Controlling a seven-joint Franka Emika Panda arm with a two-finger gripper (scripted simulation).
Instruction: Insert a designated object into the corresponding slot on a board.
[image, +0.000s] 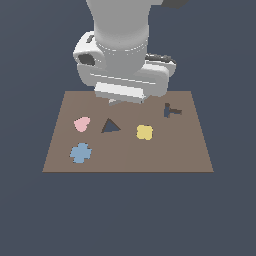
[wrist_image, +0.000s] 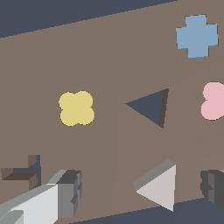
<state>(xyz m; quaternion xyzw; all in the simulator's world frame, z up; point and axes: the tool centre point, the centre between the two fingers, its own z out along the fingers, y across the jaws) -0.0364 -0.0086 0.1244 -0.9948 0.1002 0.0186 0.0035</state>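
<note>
Board (image: 128, 160) lies flat under the arm, filling mid-scene in the exterior view. Going left to right on it: pink heart piece (image: 82, 124) at about 9 o'clock from board centre, blue cross piece (image: 80, 153) at 7 o'clock, dark triangular slot (image: 110, 126) just left of centre, yellow clover piece (image: 144, 132) just right of centre, dark T-ish slot (image: 171, 111) at 2 o'clock. Gripper (wrist_image: 138, 192) hangs low over the board's far edge, 12 o'clock side. Wrist view: fingers (wrist_image: 65, 192) spread wide apart, a pale grey triangular block (wrist_image: 159, 186) between them, nearer the other finger, not touching either as far as I can tell. Looks like the grasp step, block meant for the triangle slot. To do it well: centre the block between the pads before closing, grip on flat sides not a corner, check block's rotation against the slot's point direction, lift straight.
</note>
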